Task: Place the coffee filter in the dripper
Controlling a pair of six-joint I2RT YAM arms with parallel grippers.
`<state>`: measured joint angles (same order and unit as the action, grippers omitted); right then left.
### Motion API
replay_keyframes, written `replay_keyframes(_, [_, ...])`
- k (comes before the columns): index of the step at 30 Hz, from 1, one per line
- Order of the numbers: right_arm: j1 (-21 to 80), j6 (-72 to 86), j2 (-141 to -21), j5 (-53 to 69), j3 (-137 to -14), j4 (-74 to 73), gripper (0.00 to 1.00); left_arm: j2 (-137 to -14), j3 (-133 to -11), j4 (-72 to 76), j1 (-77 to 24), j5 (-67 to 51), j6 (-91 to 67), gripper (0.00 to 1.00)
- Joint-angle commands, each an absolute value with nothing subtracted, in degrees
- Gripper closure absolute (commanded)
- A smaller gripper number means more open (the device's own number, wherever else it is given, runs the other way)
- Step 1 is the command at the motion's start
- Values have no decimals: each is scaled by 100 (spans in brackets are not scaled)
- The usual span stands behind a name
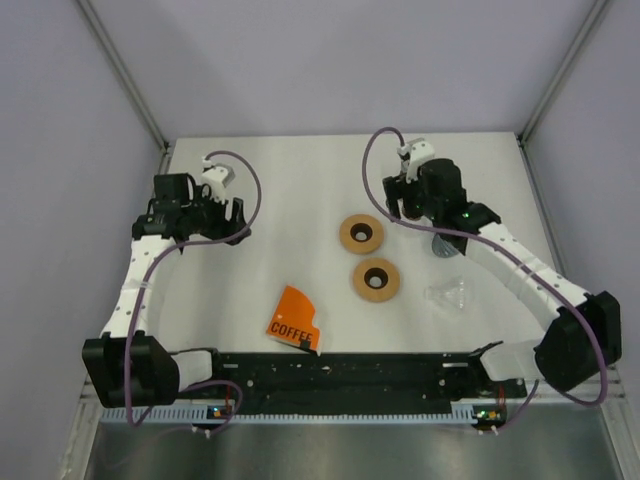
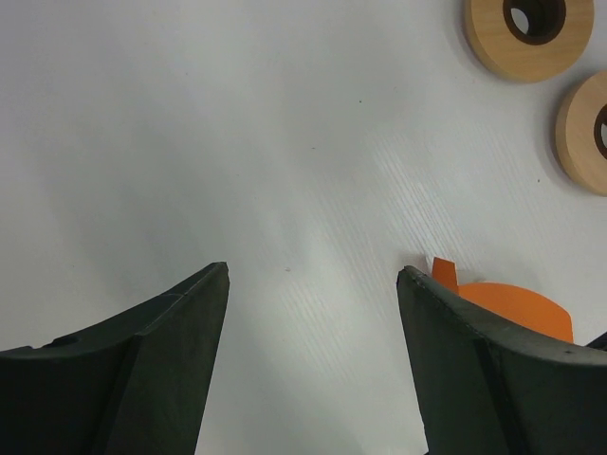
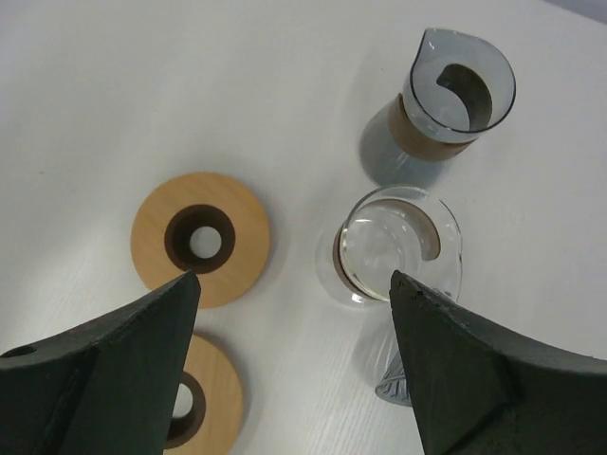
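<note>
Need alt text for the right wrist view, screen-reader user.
The right hand hangs open and empty over a white table. Beyond its dark fingers, a wooden ring lies at left with a second ring partly behind a finger; at right stand a clear glass vessel and a grey-tinted glass vessel.

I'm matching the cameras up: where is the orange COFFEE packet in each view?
Top external: orange packet, near the front edge, left of centre.
Left wrist: orange packet, lower right, partly hidden.
Right wrist: not in it.
Shared landmark: the wooden rings, seen in all three.
</note>
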<state>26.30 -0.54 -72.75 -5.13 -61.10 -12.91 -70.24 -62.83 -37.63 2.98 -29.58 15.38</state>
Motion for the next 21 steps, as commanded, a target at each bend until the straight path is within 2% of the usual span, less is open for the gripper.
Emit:
replay_keyframes(1, [2672,-44,-8022,-1527,-7047,-2416,18,-6978,-6460,-3946,264,-3006,1573,23])
replay_keyframes(3, [2672,228,-8392,-2019,-7407,-2697,19,-6970,-6442,-3929,264,-2962,1547,23])
replay_keyframes(8, [2435,430,-9034,-2136,-8059,-3014,43,-6987,-6372,-3911,272,-2848,1538,23])
replay_keyframes(21, [1714,202,-9975,-1266,-8375,-3032,43,-7040,-6240,-3902,255,-2813,1477,23])
